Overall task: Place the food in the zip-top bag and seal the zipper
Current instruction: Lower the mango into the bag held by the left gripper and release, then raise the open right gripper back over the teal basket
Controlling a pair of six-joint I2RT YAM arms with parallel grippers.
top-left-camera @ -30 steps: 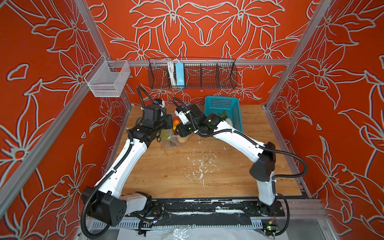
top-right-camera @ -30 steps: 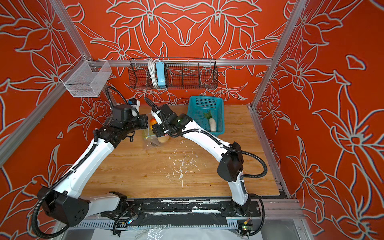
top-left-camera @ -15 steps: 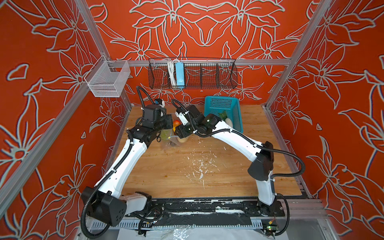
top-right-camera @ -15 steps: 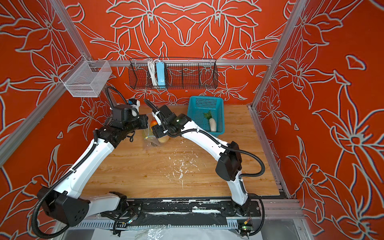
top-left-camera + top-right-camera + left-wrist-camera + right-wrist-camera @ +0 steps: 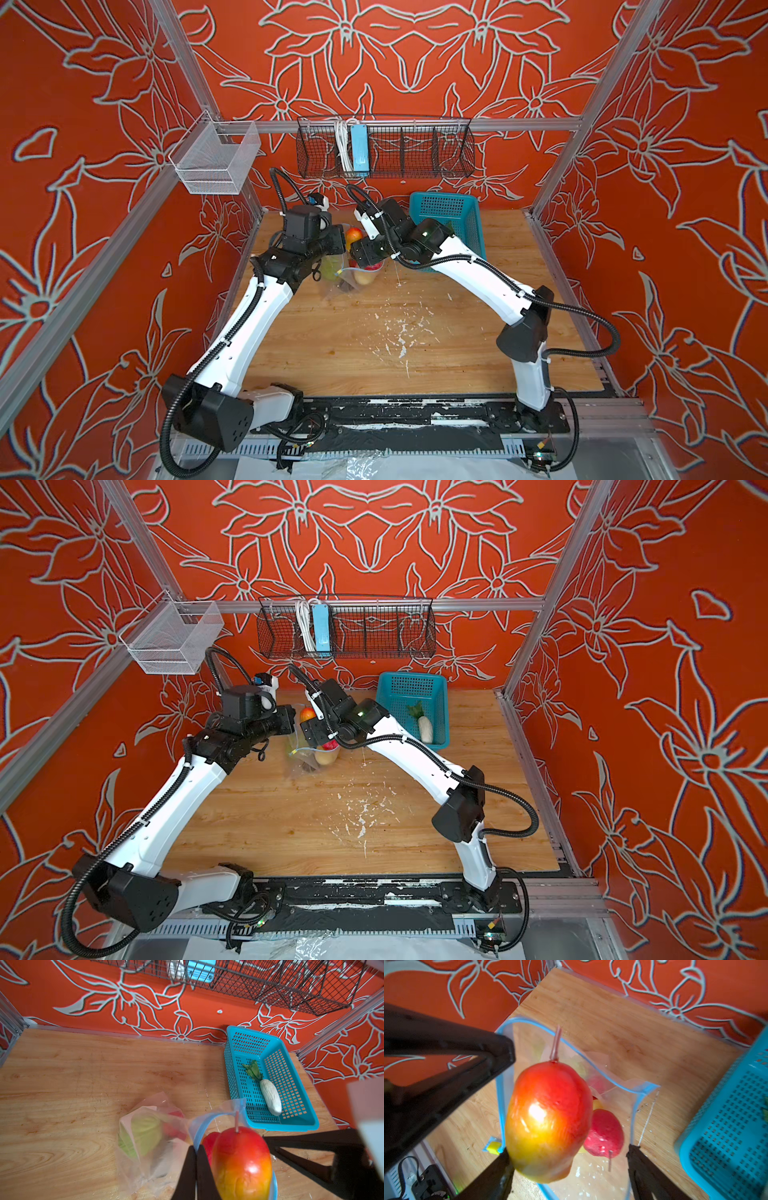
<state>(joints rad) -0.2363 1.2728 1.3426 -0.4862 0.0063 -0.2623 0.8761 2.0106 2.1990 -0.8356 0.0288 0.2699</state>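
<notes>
The right claw (image 5: 570, 1155) is released; the mango (image 5: 548, 1120) is between its fingers, long axis along them, stem end away from them, above the mouth of the zip-top bag (image 5: 620, 1091). The left claw (image 5: 196, 1153) clenches the zipper (image 5: 200, 1132).

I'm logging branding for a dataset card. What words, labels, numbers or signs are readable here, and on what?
None can be read.
The zip-top bag, mango, white radish and teal basket show no print.
The light-blue power strip in the wire rack shows no legible marking; anything on it is too small to tell.
The walls carry only a flower pattern.
</notes>
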